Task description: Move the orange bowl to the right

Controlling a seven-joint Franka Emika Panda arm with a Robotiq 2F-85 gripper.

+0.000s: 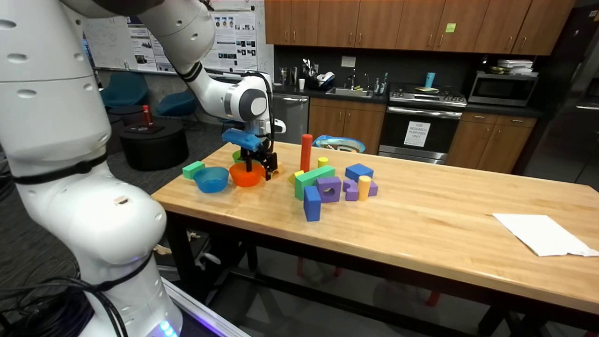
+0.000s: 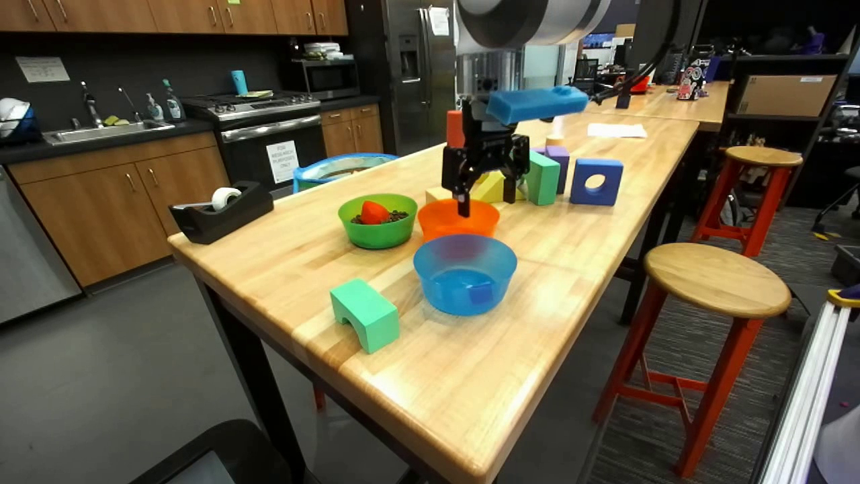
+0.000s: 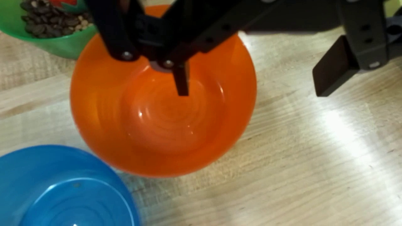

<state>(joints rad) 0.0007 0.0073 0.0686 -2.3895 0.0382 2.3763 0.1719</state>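
The orange bowl point(image 1: 240, 179) stands upright on the table in both exterior views point(image 2: 440, 218). In the wrist view the bowl point(image 3: 176, 131) looks empty. My gripper point(image 3: 252, 94) is open and points down, its jaws wide apart. One finger point(image 3: 182, 83) is over the inside of the bowl. The other finger point(image 3: 334, 69) is outside the rim, over the bare table, on the side toward the blocks. The bowl's rim lies between the two fingers, and neither visibly grips it. The gripper also shows in both exterior views point(image 1: 259, 175) point(image 2: 486, 206).
The blue bowl point(image 2: 463, 282) and the green bowl point(image 2: 376, 234), with dark beans and a red thing in it, stand close beside the orange bowl. Several blocks, including a green block point(image 1: 313, 180) and a red cylinder point(image 1: 306, 152), stand past the gripper. A tape dispenser point(image 2: 222, 208) sits near an edge.
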